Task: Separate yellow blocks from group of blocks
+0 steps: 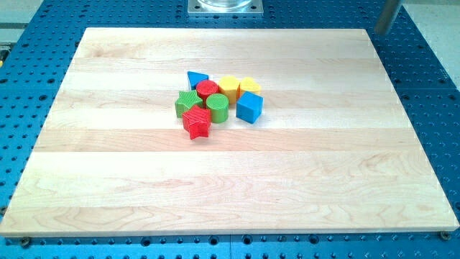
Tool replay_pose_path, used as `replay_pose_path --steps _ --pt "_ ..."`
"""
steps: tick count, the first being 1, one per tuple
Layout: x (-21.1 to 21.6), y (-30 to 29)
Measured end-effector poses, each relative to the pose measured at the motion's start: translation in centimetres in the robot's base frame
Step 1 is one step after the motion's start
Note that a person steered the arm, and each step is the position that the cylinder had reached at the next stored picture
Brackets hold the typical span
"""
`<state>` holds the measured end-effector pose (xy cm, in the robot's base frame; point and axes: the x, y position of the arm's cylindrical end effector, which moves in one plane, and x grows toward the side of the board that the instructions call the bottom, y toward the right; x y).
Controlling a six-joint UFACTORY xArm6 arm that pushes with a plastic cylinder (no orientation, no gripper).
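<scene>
Sitting in the cluster just above the frame's centre, the two yellow blocks (229, 86) (250, 85) touch each other at its upper right edge, beside the red cylinder (208, 89) and above the blue cube (249, 107); separation looks not yet begun. The rod (387, 16) shows blurred at upper right, its tip's exact end unclear, well apart from every block; there is no claw to open or close, so the next move likely calls for bringing the tip in between yellows and red, then pushing outward.

**No readable text**

No words, labels, brands, numbers or signs can be read anywhere: neither on the wooden table (230, 187), the coloured blocks, nor on the blue perforated base (431, 86) around it.
</scene>
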<state>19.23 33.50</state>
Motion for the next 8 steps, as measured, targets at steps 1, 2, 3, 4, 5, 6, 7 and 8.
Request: replay_pose_path --steps 1,2,3,4,5,6,7,8 --pt "0.0 0.0" --pt "0.9 -0.4" --pt "3.4 -2.7" --pt "8.2 -8.6" --pt "12.9 -12.2" --pt "20.8 -14.2" --pt "21.9 -19.8" --pt "21.9 -23.5"
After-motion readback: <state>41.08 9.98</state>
